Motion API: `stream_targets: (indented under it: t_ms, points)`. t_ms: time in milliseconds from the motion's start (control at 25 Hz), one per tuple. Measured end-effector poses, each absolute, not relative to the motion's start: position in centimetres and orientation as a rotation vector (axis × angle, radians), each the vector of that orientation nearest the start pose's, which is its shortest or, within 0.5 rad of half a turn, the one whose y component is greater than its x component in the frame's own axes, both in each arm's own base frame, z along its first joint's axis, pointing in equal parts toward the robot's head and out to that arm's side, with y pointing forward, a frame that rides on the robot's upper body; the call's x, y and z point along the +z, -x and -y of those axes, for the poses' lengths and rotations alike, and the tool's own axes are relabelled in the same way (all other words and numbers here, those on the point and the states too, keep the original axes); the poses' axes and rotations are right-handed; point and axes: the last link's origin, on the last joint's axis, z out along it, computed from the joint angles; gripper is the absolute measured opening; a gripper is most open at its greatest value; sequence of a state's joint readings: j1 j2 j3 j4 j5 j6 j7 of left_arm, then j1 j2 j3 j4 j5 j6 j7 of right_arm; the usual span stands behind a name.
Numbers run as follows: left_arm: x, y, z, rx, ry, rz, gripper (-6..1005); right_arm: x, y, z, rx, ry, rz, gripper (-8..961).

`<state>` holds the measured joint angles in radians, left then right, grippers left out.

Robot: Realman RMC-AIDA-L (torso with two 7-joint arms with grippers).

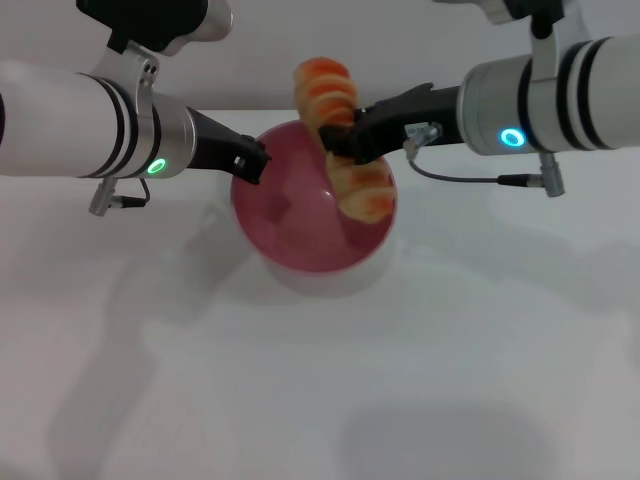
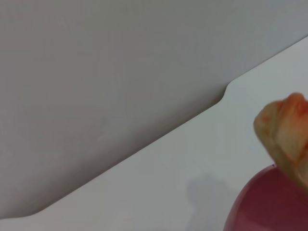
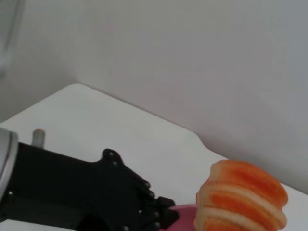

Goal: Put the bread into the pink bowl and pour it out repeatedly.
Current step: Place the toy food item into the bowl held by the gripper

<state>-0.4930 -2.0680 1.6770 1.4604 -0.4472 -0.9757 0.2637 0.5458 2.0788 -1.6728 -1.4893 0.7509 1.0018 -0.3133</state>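
The right gripper (image 1: 340,140) comes in from the right, its black jaws clamped around the middle of the bread (image 1: 345,135), and the loaf is held at a slant: the lower end dips inside the pink bowl (image 1: 300,215) against its far right wall, while the upper end pokes up well above the rim. That loaf is a plump, elongated thing, golden-tan with orange-brown ridges running crosswise, rounded at the top like a stack of soft folds; the right wrist view shows that ridged top end clearly. The bowl is round and deep, glossy pink plastic with a smooth plain inside and a paler, whitish outside wall, and it sits on a matte white surface (image 1: 320,400). On the other side, the left gripper (image 1: 250,160) reaches in from the left, and its dark jaws are closed on the bowl's left rim, steadying it. The left wrist view catches a curved slice of the bowl's wall, the bread's tan end above it, and the surface's rounded corner against a plain grey wall (image 2: 96,62).
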Motion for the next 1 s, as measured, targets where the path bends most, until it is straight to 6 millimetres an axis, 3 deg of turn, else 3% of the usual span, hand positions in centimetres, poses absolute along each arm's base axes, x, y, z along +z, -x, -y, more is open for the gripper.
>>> stream_targets:
  t_ms: [560,760,1000]
  points:
    - [-1.9,14.3,-38.4,0.061,2.294,0.727,44,-4.5,-8.2,-36.2,0.201,2.547,-0.72,257]
    - [-1.9,14.3,-38.4,0.059,2.294,0.725,44,-4.0,-8.7,-36.4,0.251,2.515,-0.77,315]
    - [-1.8,14.3,-38.5,0.058,2.292,0.728,44,-3.4,-9.0,-36.4,0.27,2.497,-0.782,561]
